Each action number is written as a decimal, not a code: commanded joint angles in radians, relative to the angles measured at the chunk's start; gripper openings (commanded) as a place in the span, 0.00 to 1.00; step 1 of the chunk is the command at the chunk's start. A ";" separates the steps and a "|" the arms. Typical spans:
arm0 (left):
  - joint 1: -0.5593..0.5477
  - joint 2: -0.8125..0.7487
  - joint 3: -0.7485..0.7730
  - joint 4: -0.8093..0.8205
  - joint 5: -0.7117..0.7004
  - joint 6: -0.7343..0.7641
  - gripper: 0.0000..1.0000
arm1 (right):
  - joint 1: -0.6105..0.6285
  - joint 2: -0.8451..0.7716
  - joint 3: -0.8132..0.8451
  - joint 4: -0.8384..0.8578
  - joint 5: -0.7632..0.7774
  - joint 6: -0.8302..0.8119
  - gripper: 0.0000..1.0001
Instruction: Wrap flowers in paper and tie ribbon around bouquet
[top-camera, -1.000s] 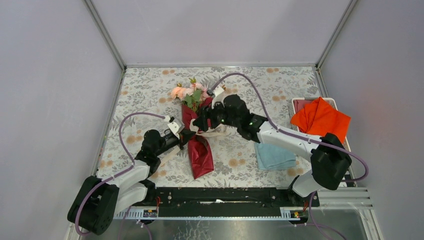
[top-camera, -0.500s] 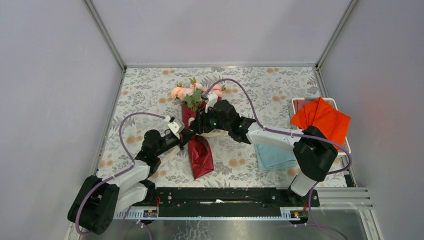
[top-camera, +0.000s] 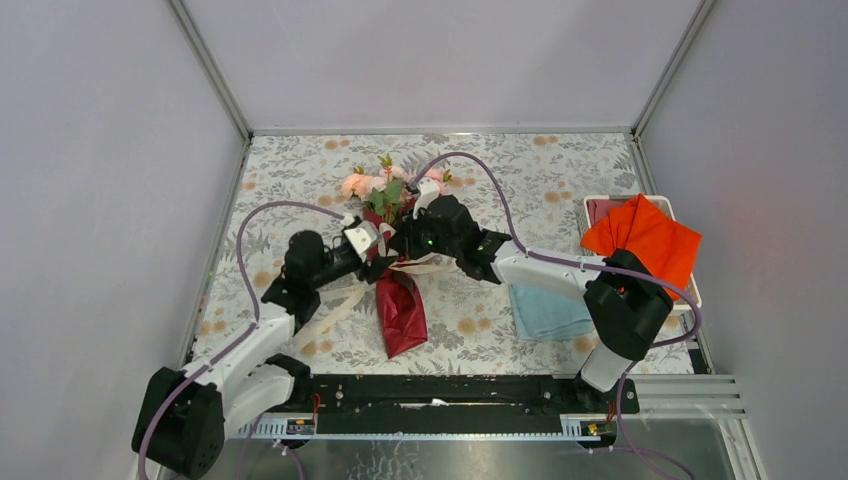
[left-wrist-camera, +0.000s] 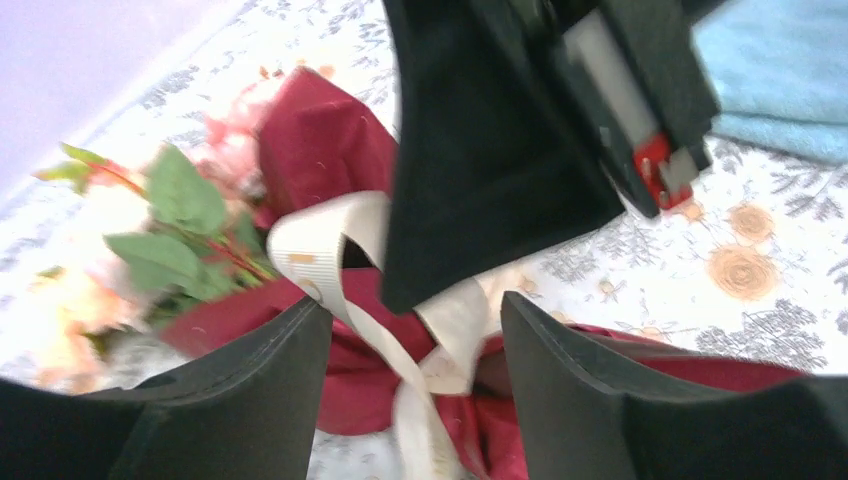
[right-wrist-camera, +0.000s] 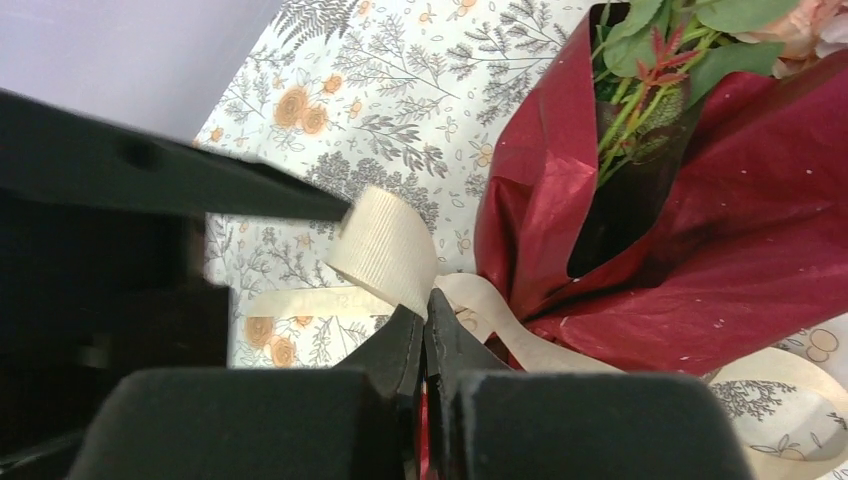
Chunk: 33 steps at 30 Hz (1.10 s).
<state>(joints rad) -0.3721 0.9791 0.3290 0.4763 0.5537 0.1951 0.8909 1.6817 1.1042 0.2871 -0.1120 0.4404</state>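
One bouquet lies mid-table on the single fern-and-blossom printed tablecloth. It is a tapering cone of dark crimson, crinkled wrapping paper, narrow end toward the arm bases. The pale pink and peach flowers, with green leaves, stick out of the wide far end (at least three blooms show; an exact count cannot be made).

One cream flat woven ribbon crosses the cone's waist and arches up in a loop beside the paper. One loose end trails over the cloth toward the left arm.

Both of the two arms meet at that waist. The right gripper has its two fingers pressed together, pinching the ribbon at the foot of the loop. The left gripper has its two fingers spread apart, one on each side of the ribbon crossing, holding nothing.

On the right are two cloths: a folded light blue cloth flat on the table, and a bright orange-red cloth heaped in one white tray.
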 joint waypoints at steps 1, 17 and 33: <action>0.025 -0.012 0.234 -0.614 0.017 0.509 0.70 | -0.013 -0.050 -0.014 0.036 0.023 -0.030 0.00; 0.103 0.259 0.277 -0.877 -0.082 0.799 0.66 | -0.027 -0.076 -0.054 0.096 0.018 -0.065 0.00; 0.051 0.284 0.226 -0.705 -0.089 0.742 0.62 | -0.031 -0.066 -0.052 0.086 0.013 -0.077 0.00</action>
<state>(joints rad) -0.3111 1.2583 0.5785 -0.3550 0.4793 0.9554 0.8677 1.6539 1.0416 0.3267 -0.1135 0.3870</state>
